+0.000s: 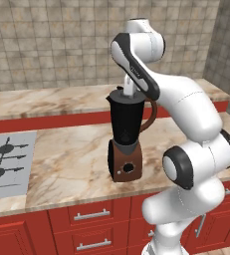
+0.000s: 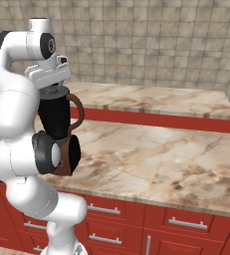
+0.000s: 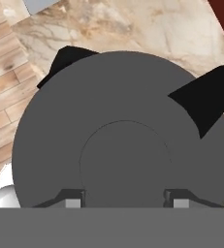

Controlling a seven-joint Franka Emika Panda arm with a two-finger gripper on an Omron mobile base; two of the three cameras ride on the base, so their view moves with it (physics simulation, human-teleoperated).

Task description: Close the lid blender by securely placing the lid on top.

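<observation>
Black and tall, the blender [image 1: 127, 130] is standing on the marble counter [image 1: 71, 159] beside the stovetop [image 1: 7, 164], its reddish-brown base near the front edge and its curved handle pointing out to the right. Right above the jar's rim the gripper [image 1: 128, 89] is hanging almost straight down. From the hand view, the lid [image 3: 125, 140] is spreading as a big grey disc under the gripper [image 3: 123, 201], with the 2 fingertips [image 3: 73, 201] sitting on either side of its round central knob, so the hand looks to be gripping the lid by that knob. Bits of the black jar are peeking out past the disc's edge, the spout on 1 side. I would judge the lid is lined up at the rim; whether it is fully seated I cannot tell. Pressing home and letting go are seemingly left.
</observation>
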